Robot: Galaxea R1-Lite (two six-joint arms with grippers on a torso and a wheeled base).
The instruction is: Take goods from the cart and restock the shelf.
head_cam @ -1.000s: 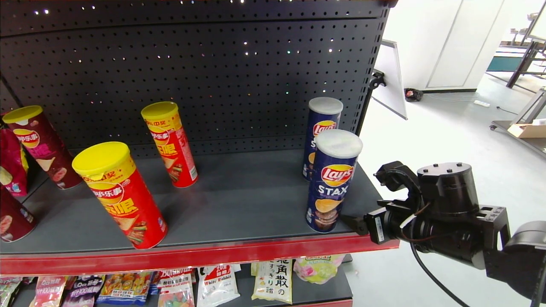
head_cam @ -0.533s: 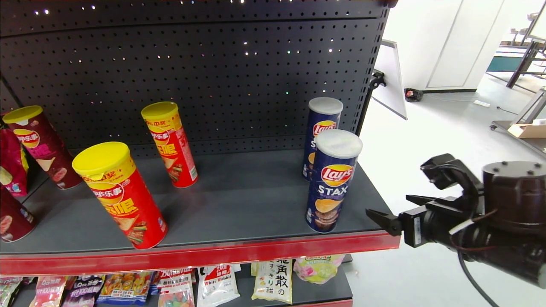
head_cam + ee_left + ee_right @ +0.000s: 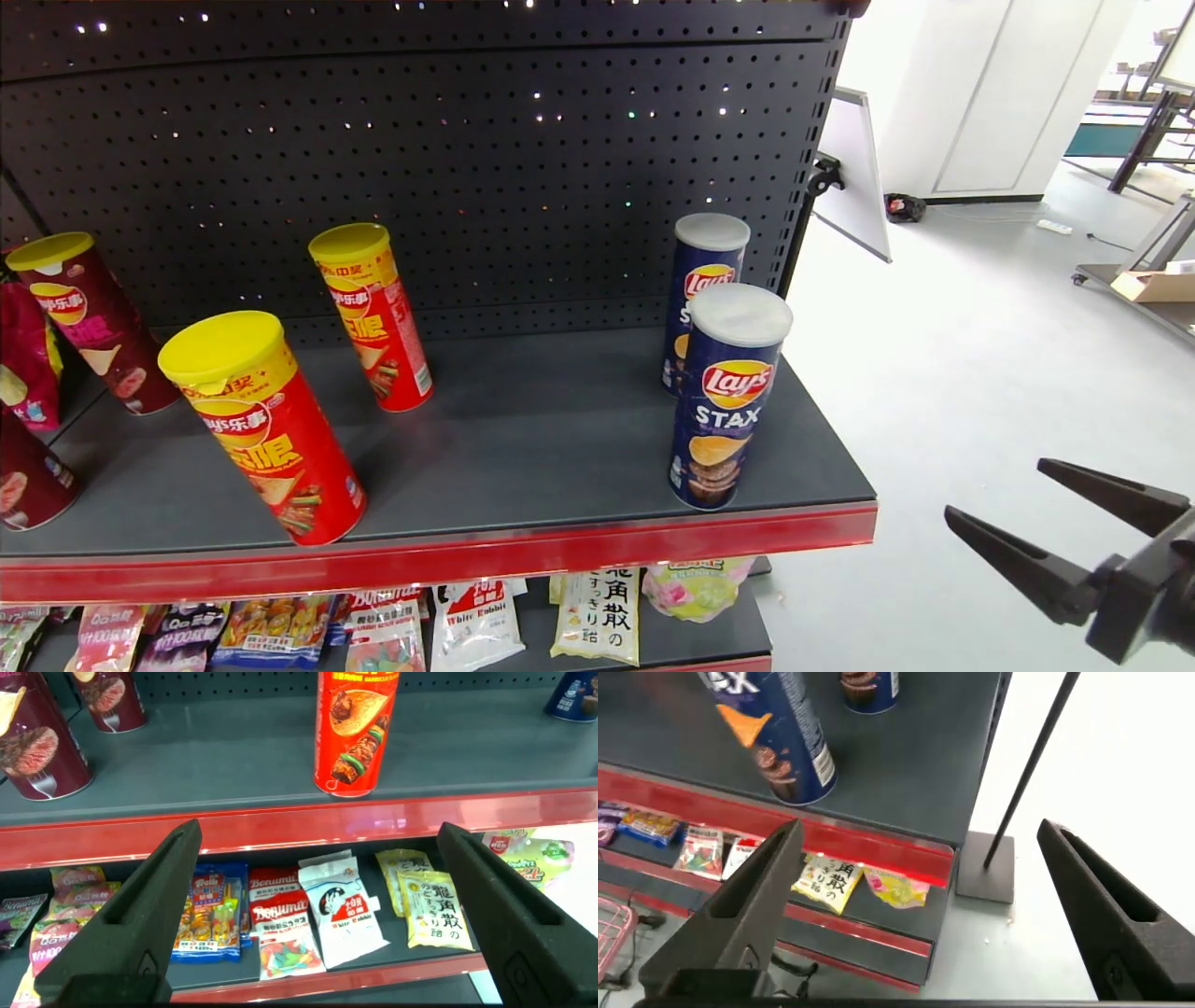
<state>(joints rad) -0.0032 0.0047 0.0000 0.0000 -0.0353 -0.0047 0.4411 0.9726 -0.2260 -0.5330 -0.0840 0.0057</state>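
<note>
Right gripper (image 3: 994, 487) low, off the right end of the shelf (image 3: 523, 448), jaws spread, empty, left gripper (image 3: 318, 829) also spread wide before the red shelf lip (image 3: 280, 826), blue chip can (image 3: 728, 401) upright at the front right corner, second blue can (image 3: 707, 271) just behind

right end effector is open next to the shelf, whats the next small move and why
Probably draw the right end effector back and down to fetch another item. It is open and empty, clear of the shelf, and the front blue can stands upright near the shelf's front lip, apart from it.
</note>
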